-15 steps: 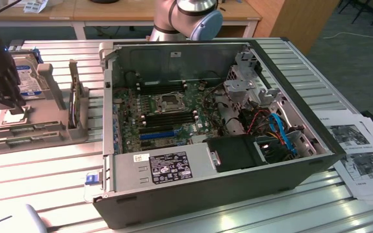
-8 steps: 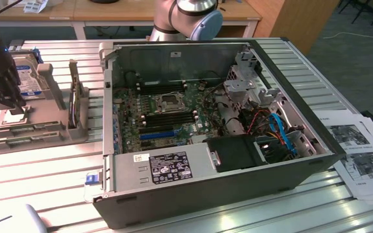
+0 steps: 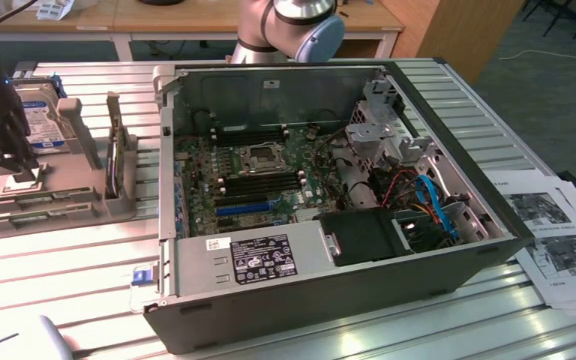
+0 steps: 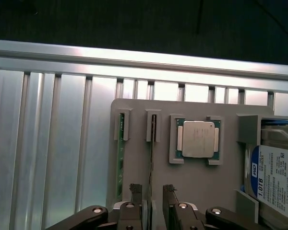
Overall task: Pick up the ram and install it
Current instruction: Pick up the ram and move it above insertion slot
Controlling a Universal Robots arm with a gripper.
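Jaws parted, the gripper (image 4: 152,194) hangs over the grey parts fixture (image 4: 206,182), its two fingertips (image 4: 136,190) straddling the ram (image 4: 152,153). The ram is a thin stick seen edge-on, standing in its holder slot and running into the gap between the fingertips, with neither one visibly pressing on it. A second ram stick (image 4: 120,163), green, stands in the neighbouring slot just beside it, outside the jaws. On the same fixture a CPU (image 4: 197,139) lies flat in a square pocket next to the slots. Past it, a hard drive (image 4: 278,177) with a blue-and-white label stands in an end bracket. The fixture rests on a ribbed aluminium desk (image 4: 48,143).

In the exterior view the gripper sits at the far left edge of the frame, its dark body upright and pointing straight down onto the near end of the fixture. The arm (image 3: 303,26) shows a blue-capped joint at top centre, behind the computer case (image 3: 318,300). The case lies on its side, open, in the middle of the frame — well apart from the gripper. Its motherboard (image 3: 198,187) faces up, with black memory slots (image 3: 258,180) on either side of the processor socket (image 3: 261,156) and a blue expansion slot (image 3: 243,208) below them. Printed sheets (image 3: 548,240) lie on the desk at the exterior view's right.
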